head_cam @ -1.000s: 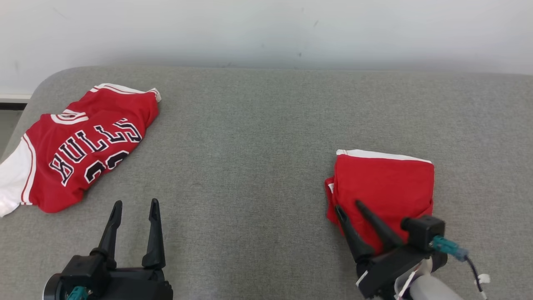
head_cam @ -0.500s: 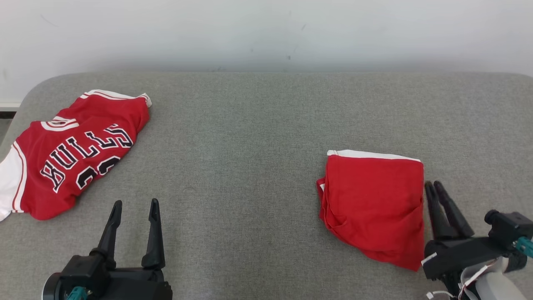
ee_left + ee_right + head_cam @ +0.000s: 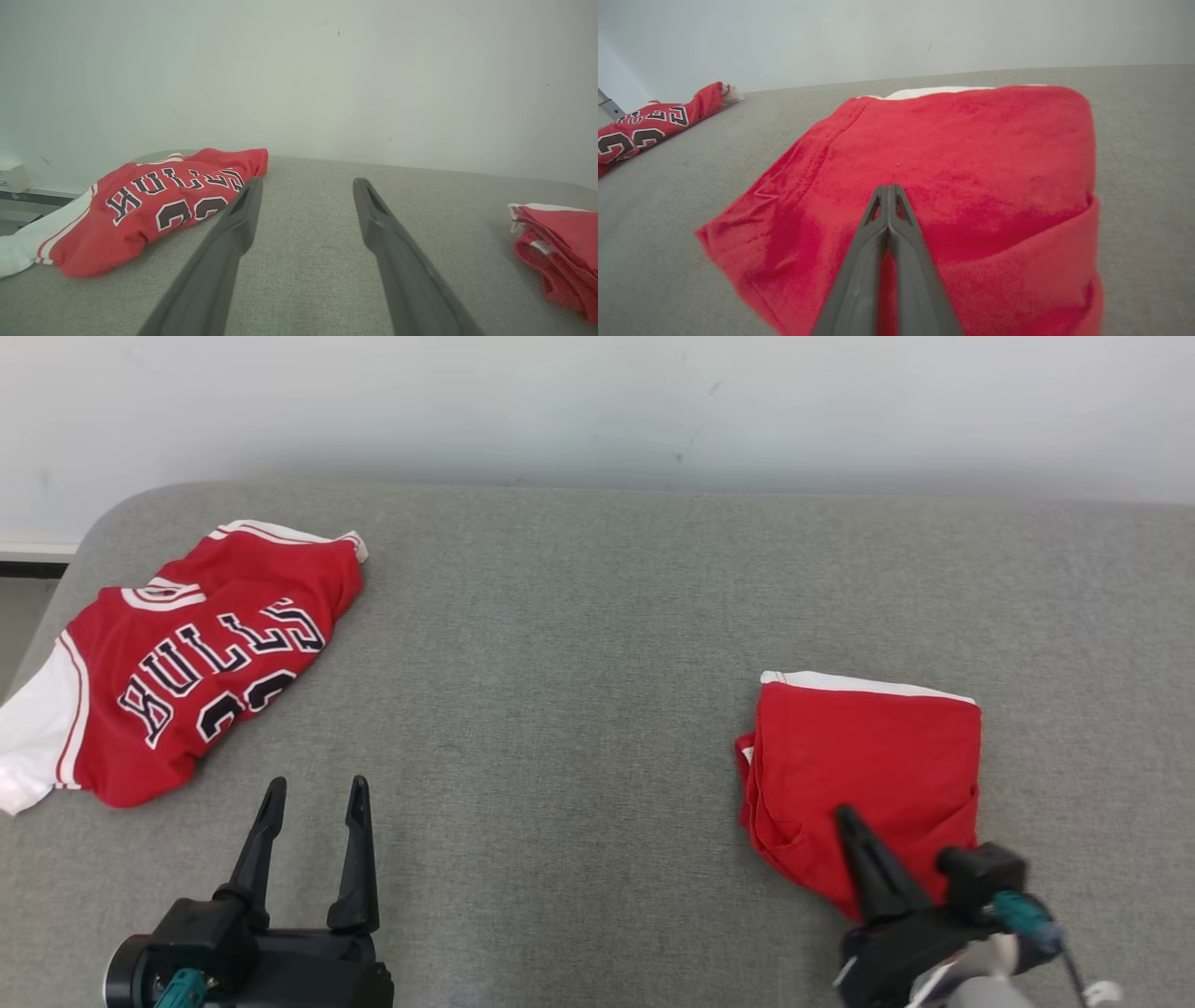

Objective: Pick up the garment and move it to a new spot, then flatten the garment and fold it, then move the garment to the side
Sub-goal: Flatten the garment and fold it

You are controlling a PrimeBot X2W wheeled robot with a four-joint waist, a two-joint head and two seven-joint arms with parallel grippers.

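Observation:
The garment [image 3: 868, 756], red with a white band along its far edge, lies folded into a rough square on the right of the grey padded surface [image 3: 579, 709]. My right gripper [image 3: 845, 814] hovers over the garment's near part, shut, with no cloth visible between the fingers. In the right wrist view the closed fingertips [image 3: 888, 187] point across the garment's [image 3: 971, 140] red top. My left gripper [image 3: 317, 786] stands open and empty at the lower left, far from the garment. From the left wrist, the left gripper [image 3: 307, 183] frames bare surface, with the garment [image 3: 560, 233] at the right edge.
A red "BULLS" jersey [image 3: 196, 663] with white trim lies crumpled at the surface's far left corner, partly over the edge; it shows too as the jersey [image 3: 154, 205] and jersey [image 3: 644, 123]. A pale wall [image 3: 597, 401] runs behind the surface.
My right gripper came from beside the garment's right edge back over its near part, and its fingers closed. The head camera shifted a little. The left gripper kept its place.

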